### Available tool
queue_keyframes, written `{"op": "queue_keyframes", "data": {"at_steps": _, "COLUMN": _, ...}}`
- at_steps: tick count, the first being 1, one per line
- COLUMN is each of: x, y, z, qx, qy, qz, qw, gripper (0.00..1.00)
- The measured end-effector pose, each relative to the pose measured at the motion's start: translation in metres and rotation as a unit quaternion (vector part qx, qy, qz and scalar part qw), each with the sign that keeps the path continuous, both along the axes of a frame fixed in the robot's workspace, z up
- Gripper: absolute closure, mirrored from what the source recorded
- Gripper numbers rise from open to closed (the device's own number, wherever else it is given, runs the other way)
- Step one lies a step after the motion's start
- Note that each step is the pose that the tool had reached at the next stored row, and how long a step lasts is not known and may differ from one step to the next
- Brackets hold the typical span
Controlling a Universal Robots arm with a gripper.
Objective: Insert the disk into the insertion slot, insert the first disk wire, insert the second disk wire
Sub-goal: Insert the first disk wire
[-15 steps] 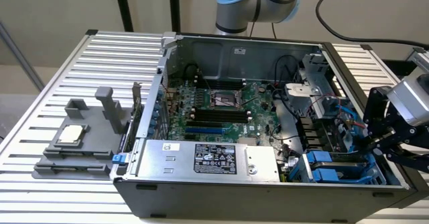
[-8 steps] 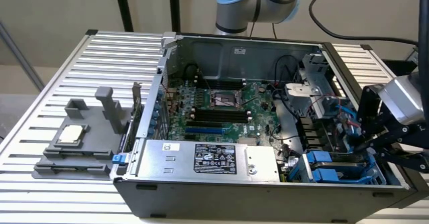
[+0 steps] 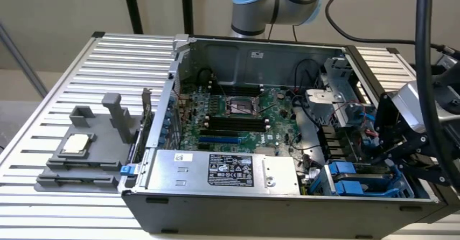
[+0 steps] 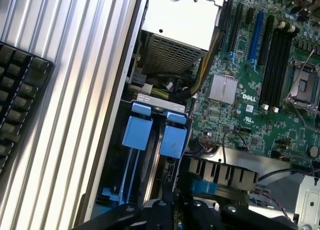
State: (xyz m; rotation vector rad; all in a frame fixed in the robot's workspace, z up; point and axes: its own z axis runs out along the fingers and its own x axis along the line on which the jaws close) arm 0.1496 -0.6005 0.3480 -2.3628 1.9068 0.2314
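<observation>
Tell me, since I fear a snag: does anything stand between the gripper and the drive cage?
Nothing visible does. The gripper hangs close over the drive cage; black cables lie beside the cage, toward the motherboard.

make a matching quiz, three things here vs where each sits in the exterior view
1 silver power-supply box with black label
2 grey plastic fixture block with posts
3 dark grey drive cage with blue latches

a outside the case, exterior view's left
b inside the case, exterior view's right
c inside the case, near wall, exterior view's left

Pairs: 1-c, 2-a, 3-b
</observation>
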Motion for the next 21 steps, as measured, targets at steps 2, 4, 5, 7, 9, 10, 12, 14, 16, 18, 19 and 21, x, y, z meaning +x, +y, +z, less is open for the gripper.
{"op": "queue_keyframes", "data": {"at_steps": 2, "x": 0.000, "y": 0.0000, "z": 0.0000, "qx": -0.0040, "qy": 0.0000, "qz": -0.002, "qw": 1.0000, "gripper": 0.81}}
{"op": "queue_keyframes", "data": {"at_steps": 4, "x": 0.000, "y": -0.0001, "z": -0.0001, "qx": -0.0067, "qy": 0.0000, "qz": -0.003, "qw": 1.0000, "gripper": 0.75}}
{"op": "queue_keyframes", "data": {"at_steps": 5, "x": 0.001, "y": -0.0001, "z": 0.0003, "qx": -0.0070, "qy": 0.0001, "qz": -0.003, "qw": 1.0000, "gripper": 0.75}}
{"op": "queue_keyframes", "data": {"at_steps": 7, "x": 0.006, "y": -0.0002, "z": 0.0018, "qx": -0.0070, "qy": 0.0011, "qz": -0.003, "qw": 1.0000, "gripper": 0.75}}
{"op": "queue_keyframes", "data": {"at_steps": 9, "x": 0.014, "y": -0.0007, "z": 0.0027, "qx": -0.0069, "qy": 0.0033, "qz": -0.003, "qw": 1.0000, "gripper": 0.75}}
{"op": "queue_keyframes", "data": {"at_steps": 10, "x": 0.018, "y": -0.0011, "z": 0.0028, "qx": -0.0068, "qy": 0.0047, "qz": -0.003, "qw": 1.0000, "gripper": 0.75}}
{"op": "queue_keyframes", "data": {"at_steps": 12, "x": 0.025, "y": -0.0024, "z": 0.0028, "qx": -0.0067, "qy": 0.0074, "qz": -0.003, "qw": 0.9999, "gripper": 0.75}}
{"op": "queue_keyframes", "data": {"at_steps": 14, "x": 0.029, "y": -0.0036, "z": 0.0028, "qx": -0.0066, "qy": 0.0090, "qz": -0.003, "qw": 0.9999, "gripper": 0.75}}
{"op": "queue_keyframes", "data": {"at_steps": 16, "x": 0.030, "y": -0.0041, "z": 0.0027, "qx": -0.0067, "qy": 0.0095, "qz": -0.003, "qw": 0.9999, "gripper": 0.75}}
{"op": "queue_keyframes", "data": {"at_steps": 18, "x": 0.030, "y": -0.0044, "z": 0.0021, "qx": -0.0065, "qy": 0.0097, "qz": -0.002, "qw": 0.9999, "gripper": 0.75}}
{"op": "queue_keyframes", "data": {"at_steps": 19, "x": 0.030, "y": -0.0044, "z": 0.0019, "qx": -0.0066, "qy": 0.0097, "qz": -0.002, "qw": 0.9999, "gripper": 0.75}}
{"op": "queue_keyframes", "data": {"at_steps": 21, "x": 0.030, "y": -0.0044, "z": 0.0011, "qx": -0.0065, "qy": 0.0098, "qz": -0.002, "qw": 0.9999, "gripper": 0.75}}
